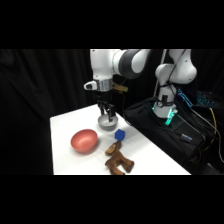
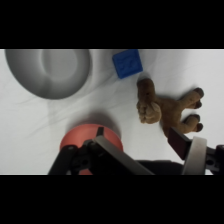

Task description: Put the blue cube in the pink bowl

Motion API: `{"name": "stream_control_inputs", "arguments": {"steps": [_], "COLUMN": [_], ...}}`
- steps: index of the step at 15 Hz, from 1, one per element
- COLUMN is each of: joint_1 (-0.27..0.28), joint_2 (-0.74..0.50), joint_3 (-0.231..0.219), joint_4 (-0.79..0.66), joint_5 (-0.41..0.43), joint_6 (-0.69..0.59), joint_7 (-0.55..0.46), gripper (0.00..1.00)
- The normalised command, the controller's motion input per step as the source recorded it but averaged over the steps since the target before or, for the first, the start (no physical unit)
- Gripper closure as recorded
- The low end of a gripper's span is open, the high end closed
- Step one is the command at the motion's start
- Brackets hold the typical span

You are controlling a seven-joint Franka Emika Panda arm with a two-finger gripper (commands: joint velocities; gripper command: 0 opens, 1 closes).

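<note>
The small, solid bright-blue cube sits free on the white bench, just beside the little grey metallic bowl on one side and the brown plush toy figure on the other. In the wrist view the blue cube lies apart from the grey bowl, with the toy's head close to it but not clearly touching. Nothing holds it; it seems simply laid out as a target among distractors.

The round, shallow salmon-pink bowl rests open side up on the bench, a short way from the cube, empty as far as can be seen, so it stands ready to receive.

The white arm's tool hangs high above the bench between the salmon-pink bowl and the plush toy, not over the cube, so by my judgement the grasp is not yet begun. Its fingers are spread.

A faint embossed mark shows on the cube's top face, unreadable. No other writing or brand can be read.
</note>
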Motion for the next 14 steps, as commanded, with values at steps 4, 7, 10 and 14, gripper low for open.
{"name": "stream_control_inputs", "arguments": {"steps": [4, 7, 10, 14], "joint_1": [-0.019, -0.008, -0.003, 0.0], "joint_2": [-0.02, -0.06, -0.05, -0.01], "joint_3": [0.027, 0.028, 0.022, 0.029], "joint_4": [-0.05, -0.16, -0.18, -0.18], "joint_5": [-0.074, -0.167, -0.206, -0.176], "joint_6": [0.05, 0.16, 0.2, 0.29], "joint_7": [-0.03, -0.1, -0.12, -0.21], "gripper": [0.0, 0.0, 0.0, 0.0]}}
